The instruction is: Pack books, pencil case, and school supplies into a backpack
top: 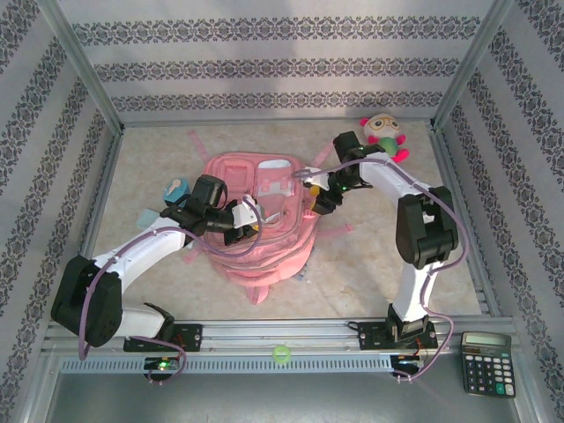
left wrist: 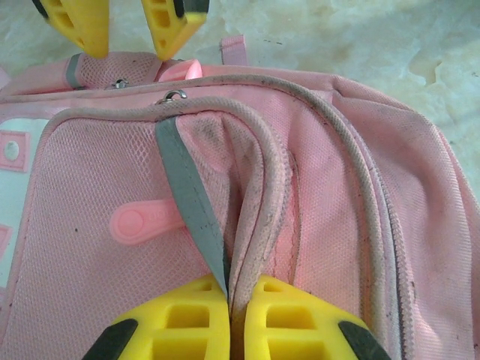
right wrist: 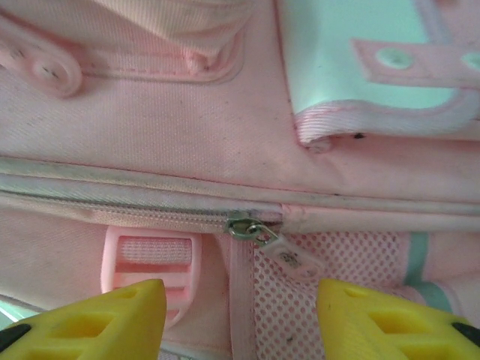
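The pink backpack point(top: 264, 256) lay flat in the middle of the table, between the two arms. What the coming move probably turned on was the zipper pull point(right wrist: 259, 232): it sat just ahead of the right gripper point(right wrist: 240, 292), roughly midway between the parted fingers but touching neither, its little tab hanging down and to the right. The zipper track point(right wrist: 112, 206) ran straight across that view, from side to side, so a tug would have to follow that line. The right gripper was open and held nothing. The left gripper point(left wrist: 229, 307) was clamped tight on the backpack's piped edge beside a grey strip point(left wrist: 187, 195), probably bracing the bag. The right arm was plainly the nearer to the pull. A teal-and-white piece point(top: 176, 187) lay on the table just left of the backpack, partly covered by the left arm. What the backpack held could not be made out, and the far end of the zipper was cut off.
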`<move>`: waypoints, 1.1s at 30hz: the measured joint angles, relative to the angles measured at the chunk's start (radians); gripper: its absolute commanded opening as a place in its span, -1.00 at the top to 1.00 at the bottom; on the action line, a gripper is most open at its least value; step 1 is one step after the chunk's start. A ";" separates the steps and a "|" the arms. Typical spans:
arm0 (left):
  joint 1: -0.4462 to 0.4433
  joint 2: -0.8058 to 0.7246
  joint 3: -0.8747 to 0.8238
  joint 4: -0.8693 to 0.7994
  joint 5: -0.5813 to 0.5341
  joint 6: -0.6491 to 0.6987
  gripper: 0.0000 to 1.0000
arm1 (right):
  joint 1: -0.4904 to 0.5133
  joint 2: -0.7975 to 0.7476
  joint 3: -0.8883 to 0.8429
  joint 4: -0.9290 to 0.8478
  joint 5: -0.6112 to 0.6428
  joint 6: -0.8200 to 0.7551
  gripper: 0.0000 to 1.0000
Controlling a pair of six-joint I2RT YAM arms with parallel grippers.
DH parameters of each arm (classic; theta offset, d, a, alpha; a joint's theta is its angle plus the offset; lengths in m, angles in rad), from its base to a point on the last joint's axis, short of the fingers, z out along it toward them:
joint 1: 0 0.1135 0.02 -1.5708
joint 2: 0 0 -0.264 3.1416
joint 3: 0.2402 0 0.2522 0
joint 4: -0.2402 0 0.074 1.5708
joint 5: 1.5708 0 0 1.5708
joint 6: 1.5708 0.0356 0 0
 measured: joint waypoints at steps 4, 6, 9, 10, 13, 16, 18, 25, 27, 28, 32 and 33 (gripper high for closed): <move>0.000 0.000 0.000 0.002 0.000 0.004 1.00 | 0.019 0.049 0.047 -0.021 0.025 -0.039 -0.10; 0.000 0.000 0.000 0.002 0.000 0.006 1.00 | 0.027 0.064 0.067 -0.026 0.039 -0.049 -0.11; 0.000 0.000 0.000 0.003 0.001 0.006 1.00 | 0.041 0.068 0.071 -0.031 0.059 -0.059 -0.10; 0.000 0.000 0.000 0.003 0.002 0.007 1.00 | 0.047 0.069 0.071 -0.033 0.068 -0.059 -0.08; 0.000 0.000 0.000 0.003 0.003 0.006 1.00 | 0.066 0.080 0.073 -0.038 0.091 -0.059 -0.03; 0.000 0.000 0.000 0.003 0.003 0.006 1.00 | 0.074 0.088 0.075 -0.046 0.106 -0.055 0.10; 0.000 0.000 0.000 0.005 0.001 0.006 1.00 | 0.074 0.088 0.076 -0.066 0.108 -0.047 0.21; 0.000 0.000 0.000 0.010 -0.002 0.006 1.00 | 0.058 0.086 0.076 -0.116 0.071 -0.008 0.43; 0.000 0.000 0.000 0.013 -0.003 0.006 1.00 | 0.049 0.084 0.076 -0.124 0.051 0.009 0.34; 0.000 0.000 0.000 0.018 -0.003 0.006 1.00 | 0.042 0.082 0.076 -0.128 0.037 0.020 0.25; 0.000 0.000 0.000 0.038 -0.004 0.006 1.00 | 0.029 0.079 0.076 -0.135 -0.017 0.066 0.20; 0.000 0.000 0.000 0.040 -0.004 0.006 1.00 | 0.027 0.079 0.076 -0.138 -0.030 0.077 0.20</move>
